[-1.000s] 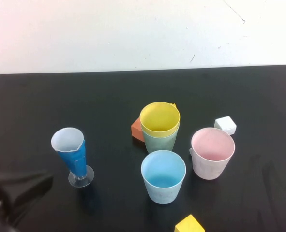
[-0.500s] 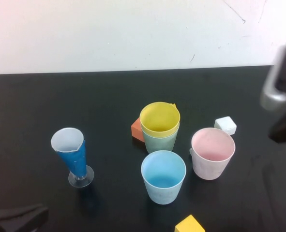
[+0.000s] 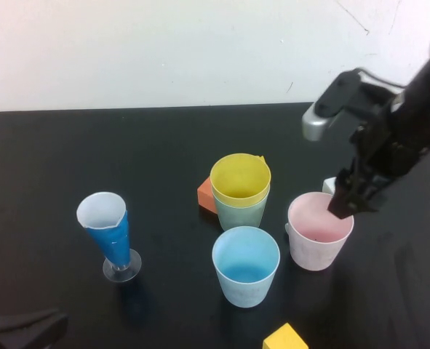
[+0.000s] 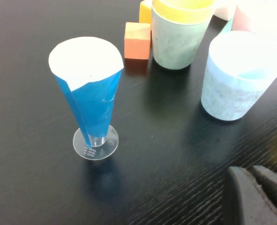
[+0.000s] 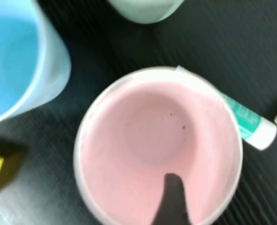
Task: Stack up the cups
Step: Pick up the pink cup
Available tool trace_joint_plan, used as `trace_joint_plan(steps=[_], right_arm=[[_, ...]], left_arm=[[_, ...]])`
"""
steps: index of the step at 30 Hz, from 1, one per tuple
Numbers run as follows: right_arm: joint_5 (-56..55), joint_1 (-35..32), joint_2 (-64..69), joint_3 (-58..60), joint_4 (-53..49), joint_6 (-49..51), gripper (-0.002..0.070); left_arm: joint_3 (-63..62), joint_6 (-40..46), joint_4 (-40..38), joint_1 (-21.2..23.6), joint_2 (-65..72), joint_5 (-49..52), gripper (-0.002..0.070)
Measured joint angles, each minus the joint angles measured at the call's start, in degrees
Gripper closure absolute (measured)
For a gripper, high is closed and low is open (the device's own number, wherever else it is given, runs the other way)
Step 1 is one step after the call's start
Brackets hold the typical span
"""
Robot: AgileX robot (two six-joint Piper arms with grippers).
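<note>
The black tabletop (image 3: 69, 160) holds the yellow cup (image 3: 240, 178) already nested in the green cup (image 3: 241, 211) at centre, the blue cup (image 3: 245, 265) nearer, and the pink cup (image 3: 319, 231) to the right. The right claw (image 3: 348, 203) hangs at the pink cup's far right rim; one fingertip (image 5: 173, 199) shows inside it, but how wide the claw stands I cannot tell. A good grasp would pinch the wall squarely, then lift straight. The left claw (image 3: 22, 331) sits parked near left, spread unclear. The right wrist view shows a teal-and-white tube (image 5: 248, 124) beside the pink cup.

Raised overview; wrist close-ups sharing blue cup (image 3: 245, 265).
</note>
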Motion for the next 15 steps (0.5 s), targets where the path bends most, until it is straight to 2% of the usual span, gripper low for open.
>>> trace_joint_plan(steps=[3,6,10,11,15], right_arm=[[-0.3,0.0,4.0,-1.0,0.1,0.2,0.0192],[0.3,0.0,7.5,-1.1,0.5,0.2,0.0295],[3.6,0.0,10.2,-2.2,-0.2,-0.5,0.0556],[4.6,0.0,10.4,-2.9,-0.7,-0.6,0.0598],[8.5,0.0,9.6,-6.5,-4.1,-0.6,0.0654]], left_arm=[[0.0,0.0,0.2,0.0,0.0,0.0,0.0673],[0.0,0.0,0.4,0.0,0.0,0.2,0.0673],[0.0,0.0,0.4,0.0,0.0,0.7,0.0673],[0.0,0.0,0.4,0.0,0.0,0.9,0.0673],[0.0,0.0,0.4,0.0,0.0,1.0,0.0673]])
